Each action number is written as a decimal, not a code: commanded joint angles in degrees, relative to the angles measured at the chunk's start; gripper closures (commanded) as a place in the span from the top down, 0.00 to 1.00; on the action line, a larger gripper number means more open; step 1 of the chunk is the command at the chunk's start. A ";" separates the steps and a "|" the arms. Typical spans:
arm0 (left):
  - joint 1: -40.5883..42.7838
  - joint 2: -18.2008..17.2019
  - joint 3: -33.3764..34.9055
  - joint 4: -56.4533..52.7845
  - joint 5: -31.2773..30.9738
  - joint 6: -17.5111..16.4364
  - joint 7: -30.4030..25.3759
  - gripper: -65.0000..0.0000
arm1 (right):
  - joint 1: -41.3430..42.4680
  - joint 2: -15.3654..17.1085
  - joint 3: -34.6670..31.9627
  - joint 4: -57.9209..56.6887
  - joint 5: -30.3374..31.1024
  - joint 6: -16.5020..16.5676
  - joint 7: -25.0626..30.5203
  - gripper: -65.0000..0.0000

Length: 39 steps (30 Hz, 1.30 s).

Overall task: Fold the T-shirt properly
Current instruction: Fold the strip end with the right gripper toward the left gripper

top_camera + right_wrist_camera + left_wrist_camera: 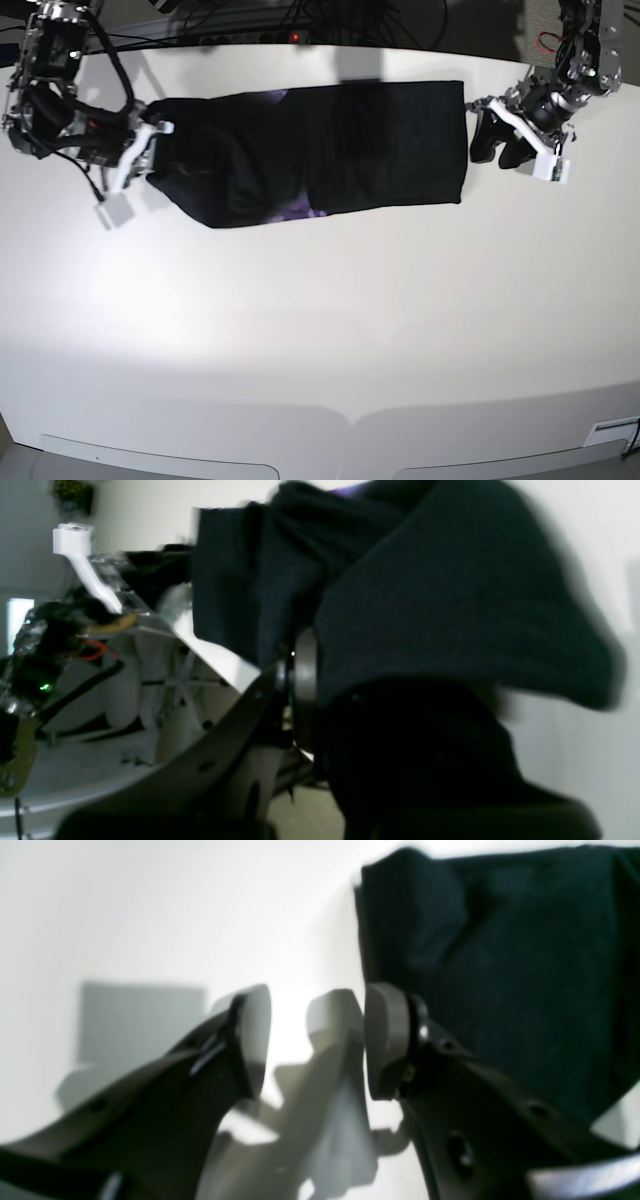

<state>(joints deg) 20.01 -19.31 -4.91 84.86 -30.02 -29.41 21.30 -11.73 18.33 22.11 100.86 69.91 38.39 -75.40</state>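
The black T-shirt lies as a long folded band across the far part of the white table, with a sliver of purple print at its near edge. My right gripper is at the band's left end, shut on the cloth. In the right wrist view the T-shirt bunches over the right gripper; one pad shows, the other is hidden. My left gripper stands open just off the band's right edge. In the left wrist view the left gripper is empty, with the T-shirt up to its right.
Cables and a power strip run behind the table's far edge. The right arm reaches in over the table from the far left. Bare white tabletop fills the near half, down to the curved front edge.
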 commanded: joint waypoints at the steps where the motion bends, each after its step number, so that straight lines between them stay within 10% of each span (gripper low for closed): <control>1: -0.02 -0.20 -0.17 -1.16 0.24 -0.90 0.94 0.45 | 0.46 -0.61 -0.70 2.16 0.63 0.15 0.96 0.00; 19: -0.33 9.79 -0.20 -4.68 10.51 -7.65 1.09 0.45 | 4.26 -27.15 -30.73 5.51 -29.49 -5.05 12.04 0.00; 30: -1.31 9.77 -0.20 -4.68 10.49 -7.74 1.11 0.45 | 4.28 -27.33 -40.81 3.21 -37.64 -10.34 21.03 0.00; 35: -1.29 9.73 -0.20 -4.68 10.51 -7.74 1.16 0.45 | 4.31 -27.33 -44.15 3.21 -31.56 -10.32 21.00 0.47; 39: -1.40 9.73 -0.20 -4.68 10.51 -7.72 1.33 0.45 | 4.79 -27.33 -46.99 3.21 -30.12 -9.99 21.00 0.50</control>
<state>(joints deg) 18.04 -9.50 -5.48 80.64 -22.41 -38.11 18.09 -7.68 -8.40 -24.82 103.20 38.19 27.73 -55.53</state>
